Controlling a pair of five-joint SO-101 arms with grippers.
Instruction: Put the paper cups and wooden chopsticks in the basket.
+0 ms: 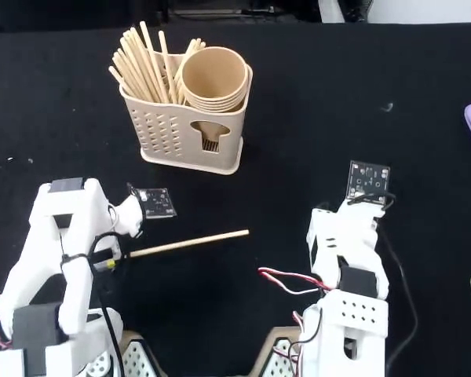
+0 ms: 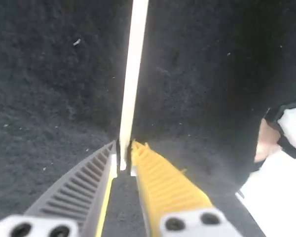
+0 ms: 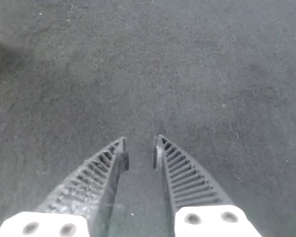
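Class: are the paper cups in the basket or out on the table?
In: the stacked paper cups sit inside the basket, rims above its wall.

The left arm (image 1: 63, 259) stands in the lower left of the high view, bent over, with its wrist turned toward the right side of the frame. The left gripper (image 2: 124, 148) is just opening around the end of a chopstick (image 2: 133, 69). The right arm (image 1: 347, 275) stands in the lower right and points up the frame. The right gripper (image 3: 139, 150) has its jaws a little apart and holds nothing
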